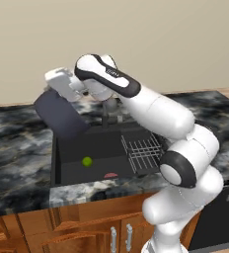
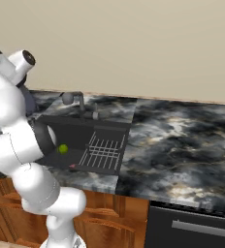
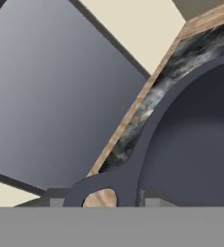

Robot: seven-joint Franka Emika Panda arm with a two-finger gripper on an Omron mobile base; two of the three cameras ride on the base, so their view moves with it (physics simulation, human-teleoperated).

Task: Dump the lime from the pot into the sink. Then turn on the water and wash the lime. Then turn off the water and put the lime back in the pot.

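The pot (image 1: 60,116) hangs tilted on its side above the back left corner of the sink (image 1: 106,148), mouth turned to the right and somewhat up. My gripper (image 1: 52,93) is shut on its upper rim by a loop handle (image 3: 97,192). In the hand view the pot's dark, bare inside (image 3: 196,144) lies just past the fingertips. The lime (image 1: 87,161), small and yellow-green, lies on the sink floor to the left of the middle and shows again (image 2: 63,149) beside my arm.
A grey wire rack (image 1: 143,153) fills the sink's right half. The faucet (image 2: 71,98) stands at the back rim, close to the pot. A flat pink-red patch (image 1: 110,175) lies by the front wall. Marbled counter (image 2: 182,140) stretches right; wood cabinets (image 1: 62,232) are below.
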